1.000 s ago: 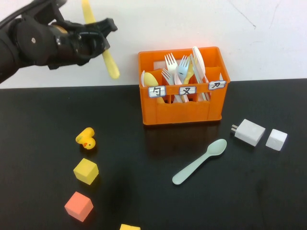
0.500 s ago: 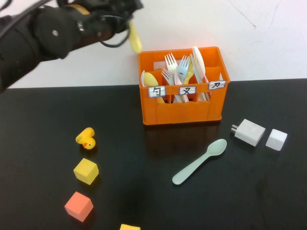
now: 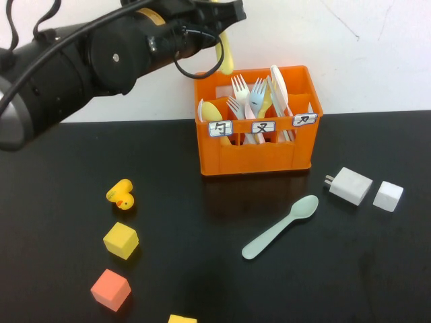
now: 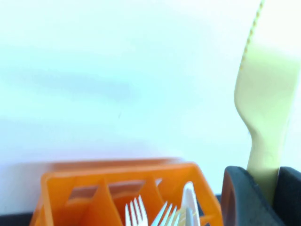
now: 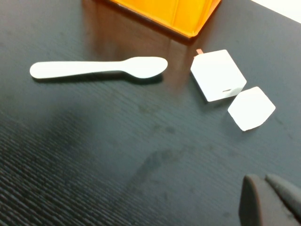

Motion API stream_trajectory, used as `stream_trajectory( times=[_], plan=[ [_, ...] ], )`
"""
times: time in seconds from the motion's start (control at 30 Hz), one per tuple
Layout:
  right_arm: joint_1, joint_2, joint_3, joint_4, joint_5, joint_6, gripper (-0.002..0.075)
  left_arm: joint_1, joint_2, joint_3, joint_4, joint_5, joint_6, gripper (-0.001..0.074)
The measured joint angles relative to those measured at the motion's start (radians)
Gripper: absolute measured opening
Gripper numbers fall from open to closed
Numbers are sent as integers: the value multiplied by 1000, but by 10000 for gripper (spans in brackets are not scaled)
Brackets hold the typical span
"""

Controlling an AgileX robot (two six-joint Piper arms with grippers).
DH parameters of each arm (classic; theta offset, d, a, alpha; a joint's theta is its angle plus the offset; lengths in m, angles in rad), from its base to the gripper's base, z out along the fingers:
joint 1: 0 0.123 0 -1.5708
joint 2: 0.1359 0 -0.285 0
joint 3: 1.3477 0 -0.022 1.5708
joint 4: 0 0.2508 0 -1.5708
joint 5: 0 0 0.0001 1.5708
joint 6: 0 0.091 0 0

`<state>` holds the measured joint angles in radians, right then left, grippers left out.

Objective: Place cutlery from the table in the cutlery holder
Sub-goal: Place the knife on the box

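Far left of the high view, clutter is sitting on the black desk [image 3: 60, 269]: a yellow duck [image 3: 121, 194], a yellow cube [image 3: 120, 240], an orange cube [image 3: 110, 289], plus a yellow scrap at the bottom edge. None of it is task-related.

Upper left to top centre, the left arm is reaching across w/ the left end effector [image 3: 225, 15] clamped on the pale yellow knife [image 3: 226, 54]. The knife is hanging roughly vertical, lower end pointing down, just above the upper-left corner of the orange cutlery holder [image 3: 256, 158]. It's likely being held upright so it can drop straight into a compartment. In the left wrist view the serrated blade [image 4: 268, 89] is sticking up out of the dark pads, w/ the holder's rim below.

Vs 1 s ago: the arm has been carrying the knife rightward, from well left of the holder to nearly over it. Nothing else has shifted.

Centre: the holder is already holding white and blue forks [image 3: 250, 101] and other pieces behind three labels.

Lower centre-right: the mint-green spoon [image 3: 280, 227] is lying on the desk, diagonal, bowl toward upper right, still to be collected.

Right: a white charger [image 3: 350, 185] and a white cube [image 3: 388, 196] are sitting near each other.

The right end effector [image 5: 268, 200] is only showing in its own wrist view, fingers together, hovering over bare desk near the white cube.
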<state>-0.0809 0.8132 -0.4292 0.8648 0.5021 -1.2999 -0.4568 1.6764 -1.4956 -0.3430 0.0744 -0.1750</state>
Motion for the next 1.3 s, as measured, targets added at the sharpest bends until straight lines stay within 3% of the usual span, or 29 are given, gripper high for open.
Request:
stream_trajectory(
  times=[0.63, 0.97, 1.3],
  plan=[
    [0, 0, 0, 23, 0, -5, -2, -102, 159, 0, 5, -346, 64, 111],
    [0, 0, 0, 23, 0, -5, -2, -109, 233, 0, 203, -444, 64, 111],
    [0, 0, 0, 23, 0, -5, -2, -141, 233, 0, 228, -529, -1, 111]
  ],
)
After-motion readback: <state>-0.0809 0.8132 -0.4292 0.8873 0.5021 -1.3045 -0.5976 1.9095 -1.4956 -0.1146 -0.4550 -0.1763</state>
